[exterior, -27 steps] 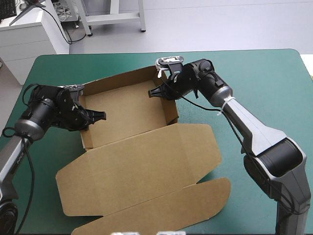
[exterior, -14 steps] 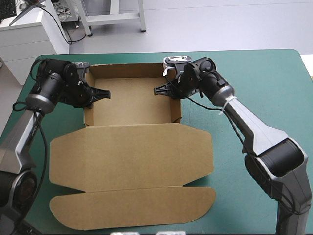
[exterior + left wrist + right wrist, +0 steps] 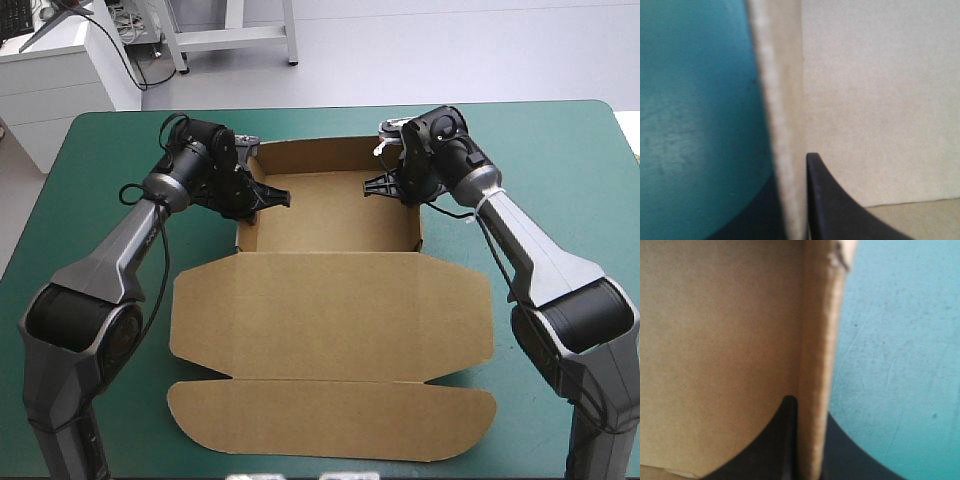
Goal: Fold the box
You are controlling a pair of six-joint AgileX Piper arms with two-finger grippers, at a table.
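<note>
The box (image 3: pixel 330 215) sits at the middle of the teal-green desk (image 3: pixel 560 150), nearer its far edge, and already has the shape of an open tray. The far wall (image 3: pixel 320 157), left wall (image 3: pixel 243 228) and right wall (image 3: pixel 418 222) all stand upright around a bare floor. The lid (image 3: pixel 330 305) lies flat on the near side, with its flap (image 3: pixel 330 420) spread out beyond it. The left claw (image 3: pixel 268 198) pinches the left wall, one black finger inside the tray and one outside. Its wrist view shows the board's edge running between fingers that are all but closed. The right claw (image 3: pixel 380 186) grips the right wall the same way. The main forming looks done, so I judge the task close to its end (whether the side tucks are fully seated cannot be told from here). What seems left is firming the two side walls and letting go.
</note>
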